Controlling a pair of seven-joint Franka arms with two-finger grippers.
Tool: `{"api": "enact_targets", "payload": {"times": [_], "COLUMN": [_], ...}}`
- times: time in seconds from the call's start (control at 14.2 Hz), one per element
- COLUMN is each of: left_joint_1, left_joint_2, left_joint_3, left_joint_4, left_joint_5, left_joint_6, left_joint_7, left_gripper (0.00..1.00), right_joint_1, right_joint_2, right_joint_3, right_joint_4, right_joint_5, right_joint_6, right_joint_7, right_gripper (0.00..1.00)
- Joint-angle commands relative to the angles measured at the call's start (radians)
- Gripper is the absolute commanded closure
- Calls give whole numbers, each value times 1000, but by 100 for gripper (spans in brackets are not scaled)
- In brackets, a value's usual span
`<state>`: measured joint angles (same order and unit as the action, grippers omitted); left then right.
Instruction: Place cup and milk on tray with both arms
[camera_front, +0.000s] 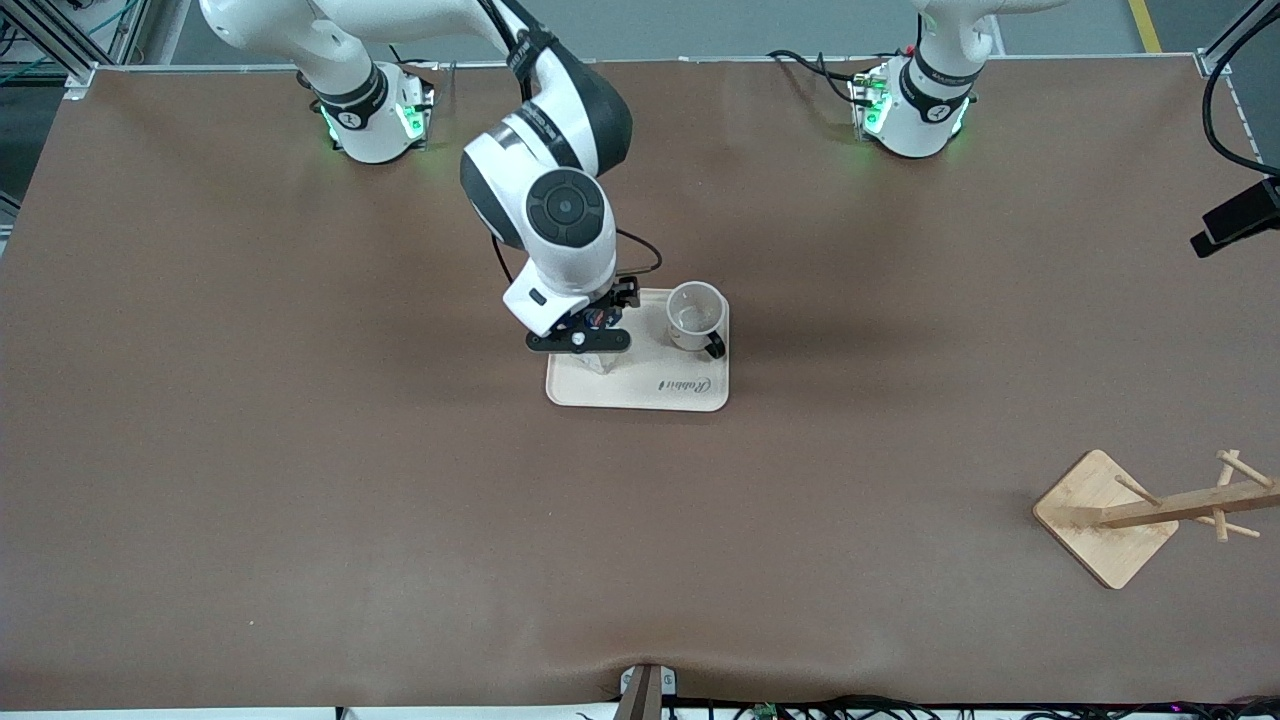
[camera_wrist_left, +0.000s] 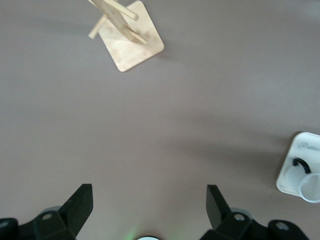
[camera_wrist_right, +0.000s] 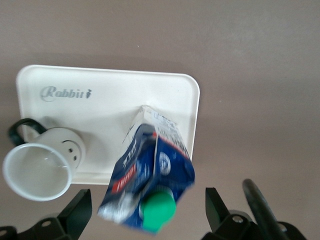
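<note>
We judged the release called for a straight lift; the right gripper (camera_front: 590, 338) stood fingers apart round the milk (camera_wrist_right: 150, 175) on the tray (camera_front: 640, 392), the cup (camera_front: 695, 315) just beside; the left gripper (camera_wrist_left: 150, 210) waited spread wide over bare table.

1. Table (camera_front: 300, 480): brown surface, carrying both arm bases along the edge farthest from the front camera.
2. Tray (camera_front: 640, 392): cream, lying flat near the table's middle.
3. Wooden stand (camera_front: 1105, 518): square base flat on the table toward the left arm's end, nearer the front camera than the tray and well apart from it; pegged post rising from the base.
</note>
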<state>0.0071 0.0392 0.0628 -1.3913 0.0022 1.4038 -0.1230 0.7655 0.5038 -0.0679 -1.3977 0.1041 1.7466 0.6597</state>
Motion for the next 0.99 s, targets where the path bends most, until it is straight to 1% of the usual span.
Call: {"api": "enact_targets", "payload": {"times": [0.0,0.14,0.21,0.28,0.35,0.42,0.49,0.63,0.77,0.85,0.92], "left_joint_1": [-45,-45,-41,-41,-44,-45,-45,-45,-45,-51,-50], "left_joint_2": [-79,-85,-76,-70,-67,-67,-68,-70,-68,-67,-65], "left_joint_3": [38,37,32,32,31,28,28,9,3,-6,-26], "left_joint_4": [-93,-106,-101,-101,-100,-101,-101,-103,-103,-98,-98], "left_joint_5": [-21,-11,-16,-17,-18,-16,-16,-17,-25,-27,-27], "left_joint_6": [30,40,41,50,52,55,58,58,58,58,58], "left_joint_7": [20,20,20,20,19,19,19,17,14,3,-1], "left_gripper": [0,0,0,0,0,0,0,0,0,0,0], "right_joint_1": [-5,-12,-20,-56,-83,-90,-101,-150,-202,-225,-248], "right_joint_2": [-33,-36,-48,-80,-108,-131,-130,-128,-136,-148,-159], "right_joint_3": [-10,-26,-48,-61,-53,-59,-64,-95,-104,-105,-107], "right_joint_4": [89,202,236,243,243,238,243,243,255,258,260], "right_joint_5": [-9,-14,-8,8,31,26,19,-3,-36,-73,-89], "right_joint_6": [-109,-177,-205,-226,-248,-245,-252,-271,-300,-300,-300], "right_joint_7": [18,20,8,1,4,-5,-53,-277,-466,-568,-686], "right_gripper": [0,0,0,0,0,0,0,0,0,0,0]}}
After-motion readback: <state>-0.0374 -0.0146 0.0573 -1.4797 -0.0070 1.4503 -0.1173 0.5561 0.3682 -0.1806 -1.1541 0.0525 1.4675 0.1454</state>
